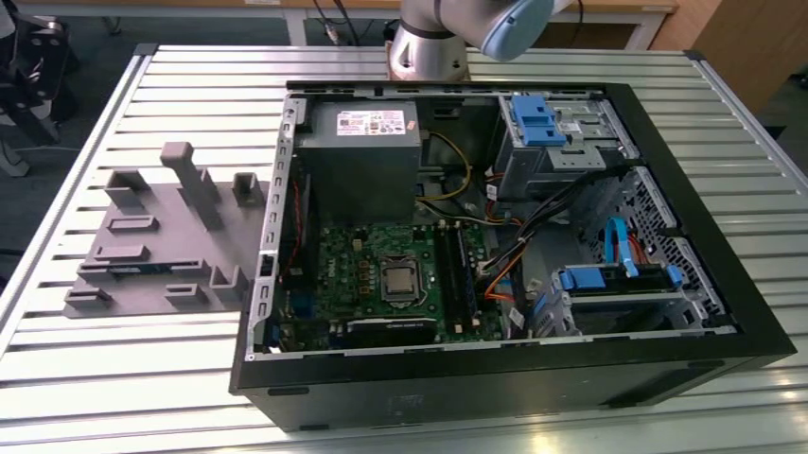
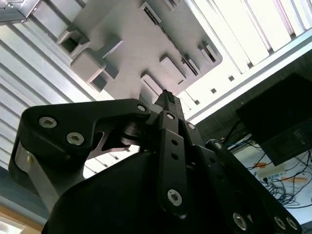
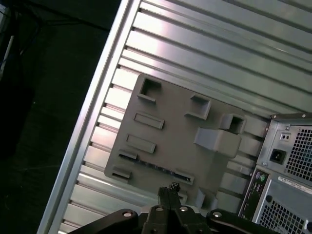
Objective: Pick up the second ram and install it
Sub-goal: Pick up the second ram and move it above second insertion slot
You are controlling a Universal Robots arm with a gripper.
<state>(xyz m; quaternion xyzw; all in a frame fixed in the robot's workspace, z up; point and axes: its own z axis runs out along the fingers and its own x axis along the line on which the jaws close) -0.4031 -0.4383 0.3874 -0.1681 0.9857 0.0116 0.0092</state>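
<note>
first wrist view: closed pincer (image 3: 169, 187) aloft above the grey fixture plate (image 3: 170, 131)

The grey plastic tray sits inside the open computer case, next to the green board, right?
No. The grey plastic tray lies outside the open computer case, on the slatted table at the exterior view's left of it; the exterior view shows this.

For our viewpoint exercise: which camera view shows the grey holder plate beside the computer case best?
The exterior view: the grey holder plate lies whole on the table, nothing in front. The first wrist view looks down on its pockets, but the gripper covers one edge. The second wrist view has part of it beyond the gripper.
</note>
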